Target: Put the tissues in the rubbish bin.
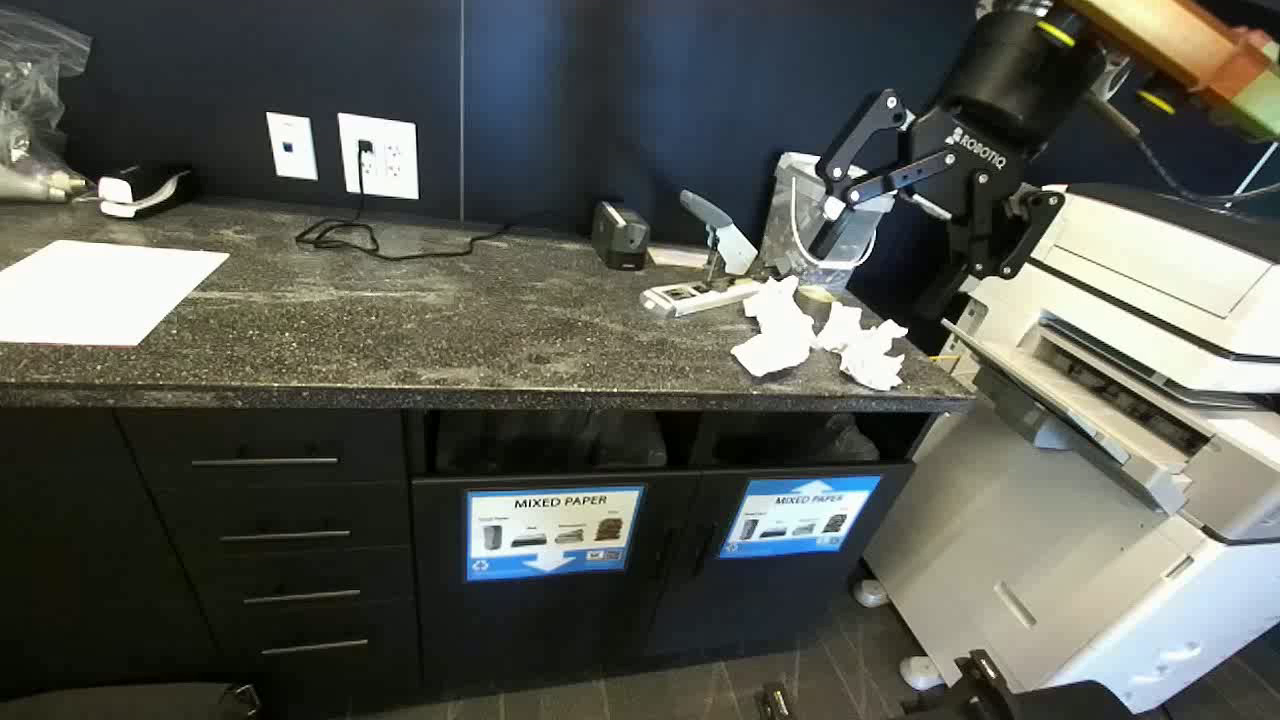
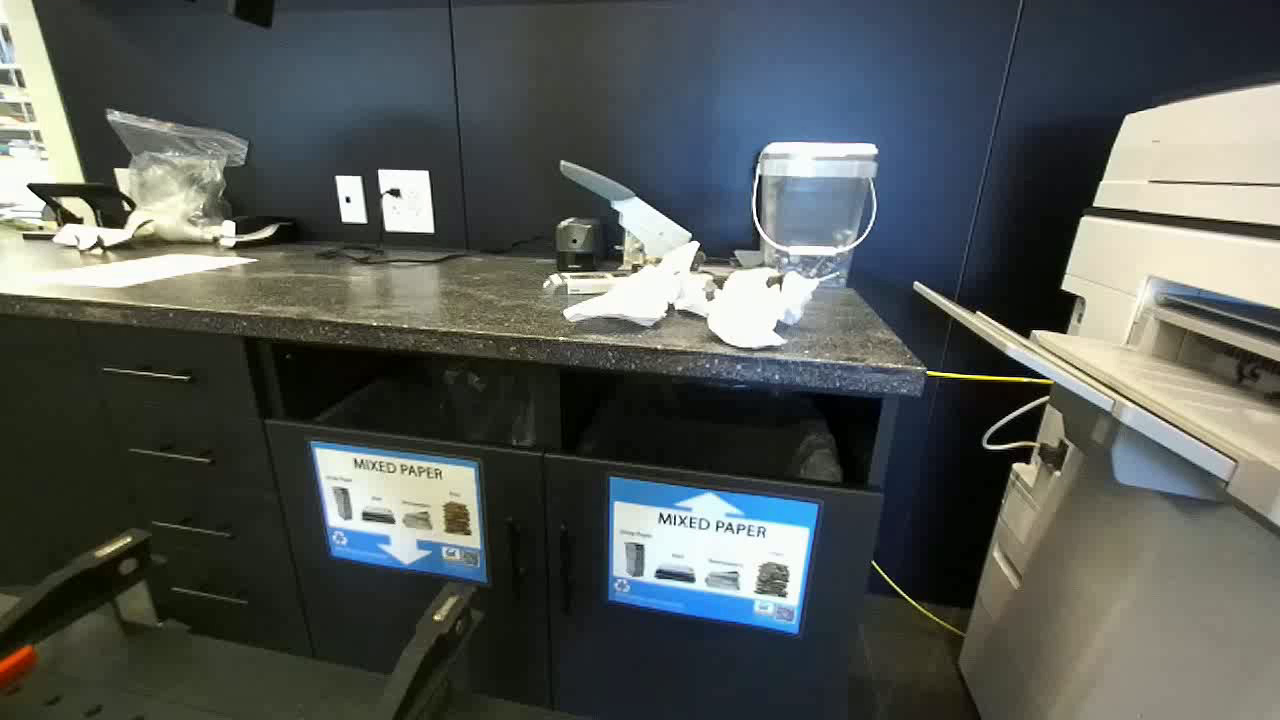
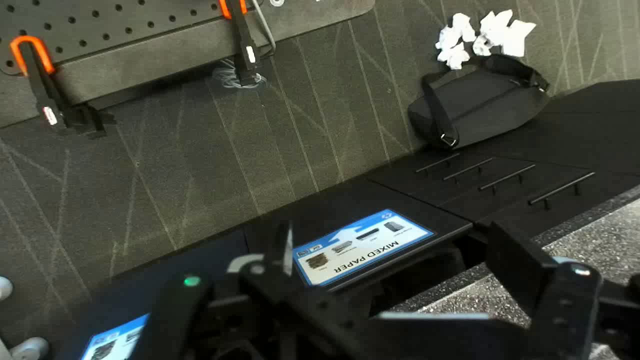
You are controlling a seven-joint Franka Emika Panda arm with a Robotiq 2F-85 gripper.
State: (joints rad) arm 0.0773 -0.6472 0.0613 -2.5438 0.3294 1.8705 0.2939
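Several crumpled tissues (image 1: 778, 338) on the counter (image 1: 450, 340), lower than the jaws (spread wide): should be light, soft, so pinch mid-wad.

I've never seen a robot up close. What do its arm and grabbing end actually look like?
The gripper is black, made of jointed bars with silvery pins, below a rounded black body; "ROBOTIQ" is printed on it in white. What little shows of the arm looks orange, with yellow marks and greenish toward one end. A thin cable hangs nearby.
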